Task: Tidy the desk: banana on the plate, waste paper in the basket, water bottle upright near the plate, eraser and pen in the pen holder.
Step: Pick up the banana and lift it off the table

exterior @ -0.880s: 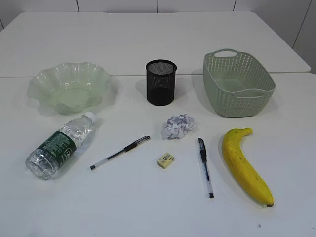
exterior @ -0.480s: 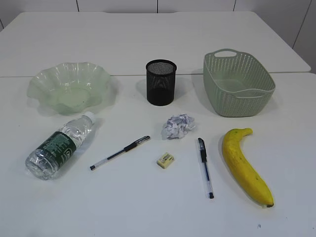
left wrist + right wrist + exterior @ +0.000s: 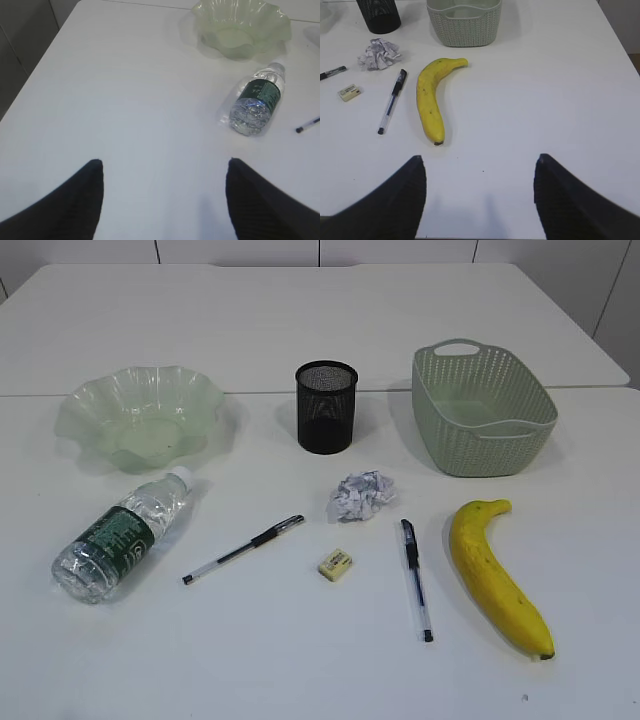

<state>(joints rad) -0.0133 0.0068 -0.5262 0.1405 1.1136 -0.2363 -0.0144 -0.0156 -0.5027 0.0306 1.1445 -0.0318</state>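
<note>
Lying flat: water bottle (image 3: pixel 120 535), nr plate (image 3: pixel 140 415).

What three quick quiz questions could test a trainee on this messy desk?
1. True or false: the water bottle stands upright.
2. Which thing lies nearest the eraser? A) banana B) waste paper C) plate
3. How many pens lie on the desk?

Key:
1. False; it lies on its side.
2. B.
3. Two: the left pen and the right pen.
</note>
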